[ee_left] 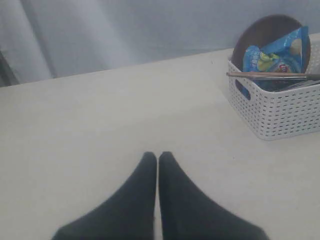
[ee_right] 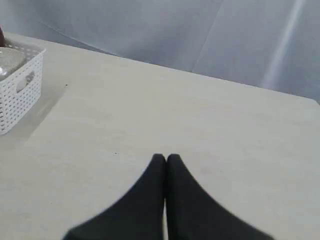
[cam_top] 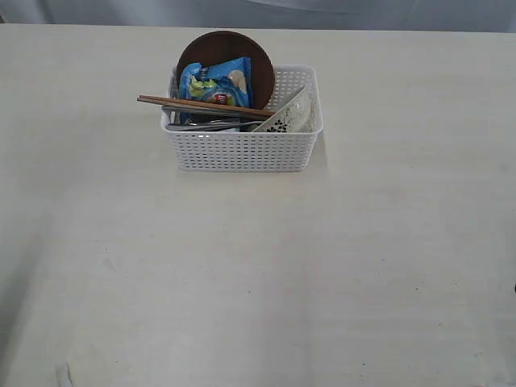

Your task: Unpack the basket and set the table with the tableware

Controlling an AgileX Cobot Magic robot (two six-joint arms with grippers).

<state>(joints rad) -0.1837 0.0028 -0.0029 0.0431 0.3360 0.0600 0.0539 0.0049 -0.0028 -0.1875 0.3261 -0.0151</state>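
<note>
Two clenched, empty grippers are flanking the basket [cam_top: 242,149]: your left gripper [ee_left: 158,156] is hovering over the table [cam_top: 258,282] well off the basket's left end. Inside the basket, chopsticks [cam_top: 201,104] are bridging the rim past its left wall, the snack bag [cam_top: 214,83] is leaning on the plate [cam_top: 234,48] standing edgewise at the back, and the bowl [cam_top: 289,114] is tilting at the right end, probably packed upright for room. Your right gripper [ee_right: 166,157] is hovering well off the basket's right end.
</note>
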